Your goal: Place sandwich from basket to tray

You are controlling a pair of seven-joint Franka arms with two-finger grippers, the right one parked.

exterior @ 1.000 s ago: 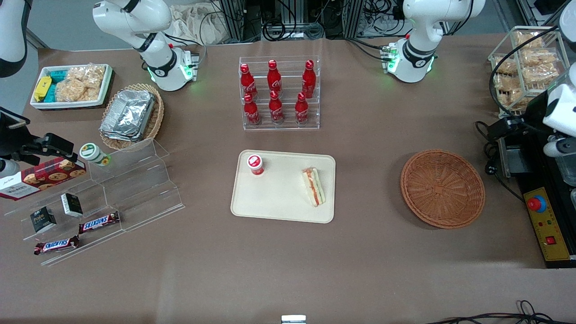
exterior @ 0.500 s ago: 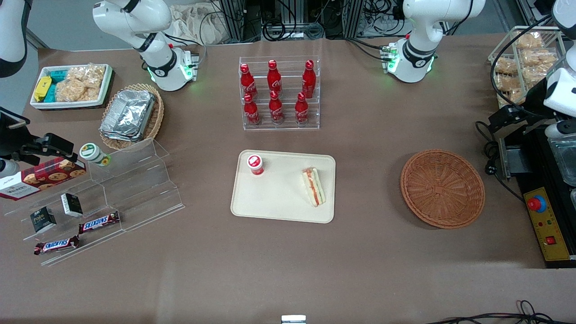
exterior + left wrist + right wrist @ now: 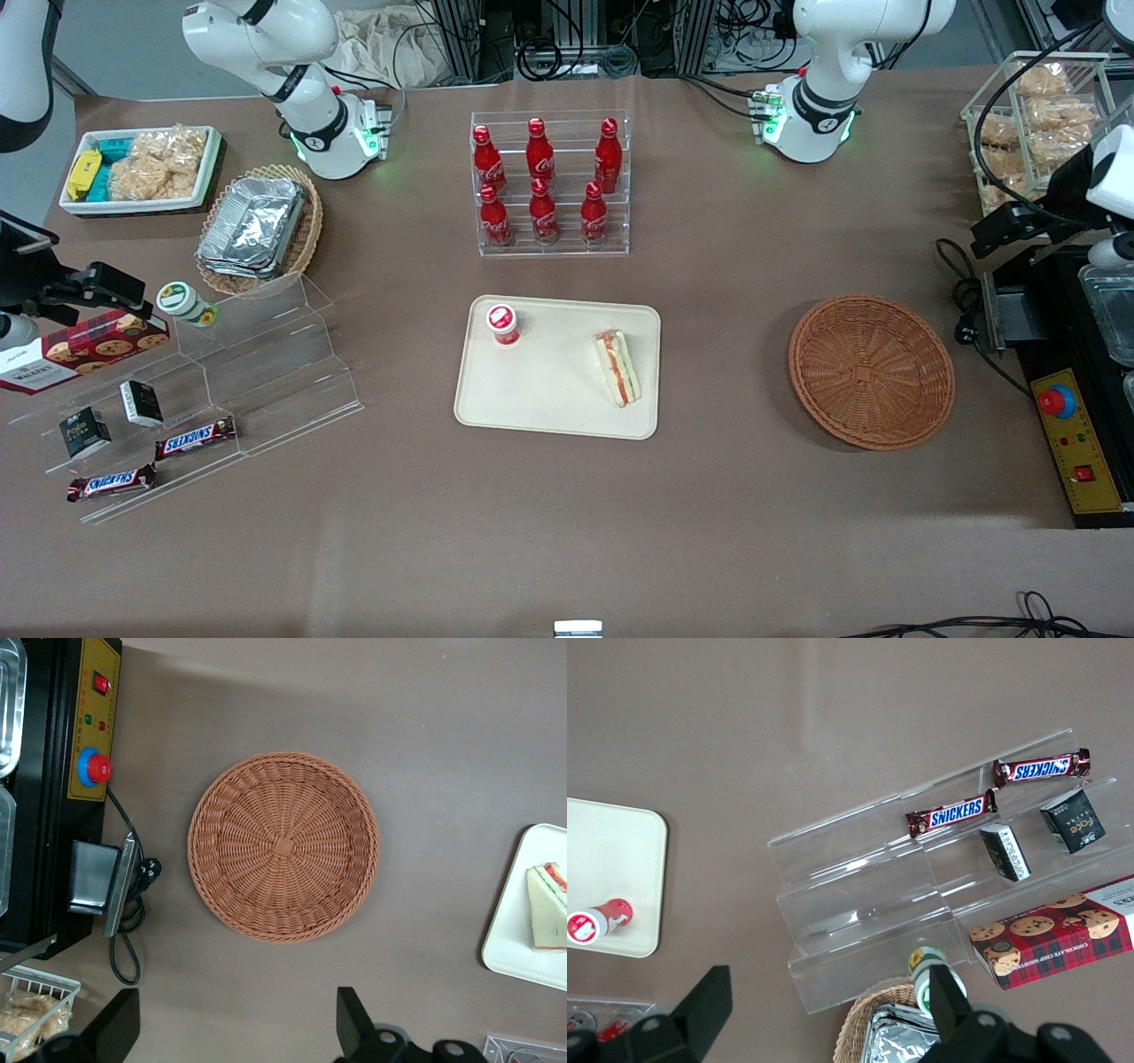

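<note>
Already, the sandwich [image 3: 617,367] lies on the tray [image 3: 549,403] beside a red-capped bottle [image 3: 502,323]; the basket [image 3: 872,371] sits empty. The gripper [image 3: 235,1036], fingers spread wide and holding nothing, hangs high above the basket. Placement looks complete; only parking seems left.
</note>
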